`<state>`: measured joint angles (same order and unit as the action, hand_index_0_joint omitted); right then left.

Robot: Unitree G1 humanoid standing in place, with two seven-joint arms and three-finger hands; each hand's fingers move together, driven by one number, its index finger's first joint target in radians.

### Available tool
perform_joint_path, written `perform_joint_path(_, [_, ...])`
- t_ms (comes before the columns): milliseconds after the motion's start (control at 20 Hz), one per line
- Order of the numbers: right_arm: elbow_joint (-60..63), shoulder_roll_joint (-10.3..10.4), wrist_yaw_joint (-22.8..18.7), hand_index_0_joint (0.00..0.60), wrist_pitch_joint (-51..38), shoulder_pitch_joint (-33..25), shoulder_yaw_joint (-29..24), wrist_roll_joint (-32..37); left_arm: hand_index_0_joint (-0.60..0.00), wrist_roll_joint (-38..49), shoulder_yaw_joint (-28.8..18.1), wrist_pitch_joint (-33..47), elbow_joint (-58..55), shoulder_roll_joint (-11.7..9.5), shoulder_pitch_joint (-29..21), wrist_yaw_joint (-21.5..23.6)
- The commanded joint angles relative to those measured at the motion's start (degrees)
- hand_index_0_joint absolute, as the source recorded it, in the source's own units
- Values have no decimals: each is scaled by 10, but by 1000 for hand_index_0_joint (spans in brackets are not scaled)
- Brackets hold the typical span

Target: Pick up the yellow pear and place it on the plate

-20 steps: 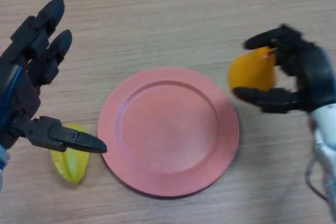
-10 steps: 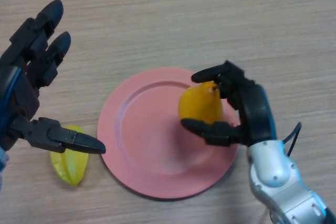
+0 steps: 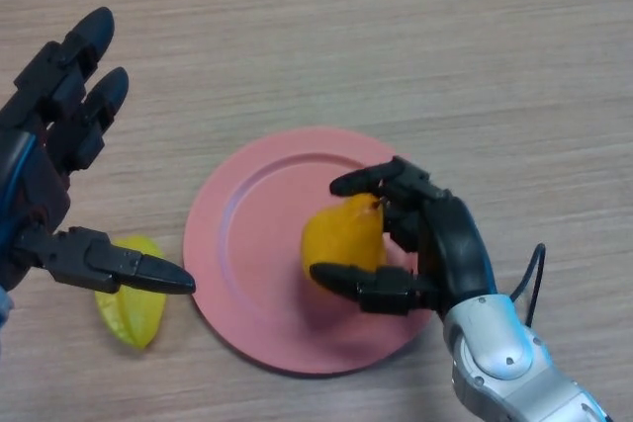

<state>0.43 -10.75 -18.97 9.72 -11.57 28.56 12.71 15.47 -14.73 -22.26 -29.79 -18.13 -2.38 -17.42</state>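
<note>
The right hand (image 3: 435, 244) has its fingers wrapped around the yellow pear (image 3: 341, 244) right over the plate (image 3: 237, 234), so only letting go is left.

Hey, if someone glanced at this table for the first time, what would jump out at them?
The pink plate in the middle, with the right hand curled round a yellow pear over its centre. At the left edge, the left hand hangs open with fingers spread, above a yellow-green star fruit lying on the wooden table beside the plate.
</note>
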Motion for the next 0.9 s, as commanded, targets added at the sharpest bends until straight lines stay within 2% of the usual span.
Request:
perform_joint_path(50, [-42, -1, 17, 300, -51, -15, -13, -3, 0, 19, -40, 74, -23, -21, -15, 8])
perform_joint_path(100, [-44, -1, 39, 150, -43, -10, -10, -24, 0, 18, -39, 75, -24, -19, -13, 9])
perform_joint_path(150, [-45, -1, 57, 49, -39, -6, -8, -41, 0, 16, -37, 79, -24, -16, -11, 12])
perform_joint_path(200, [-47, -1, 68, 0, -36, -4, -7, -53, 0, 16, -36, 82, -25, -14, -9, 16])
perform_joint_path(450, [-82, -1, 75, 0, -34, -6, -19, -61, 0, 17, -43, 79, -36, -15, -4, 18])
perform_joint_path(750, [-164, -1, 119, 0, -2, -7, -83, -83, 0, 28, -57, 53, -49, -19, -3, 15])
perform_joint_path(850, [-198, -1, 158, 0, 4, 5, -118, -95, 0, 30, -60, 41, -55, -21, -3, 11])
perform_joint_path(900, [-224, -1, 198, 0, 11, 19, -146, -102, 0, 28, -61, 34, -58, -23, -2, 5])
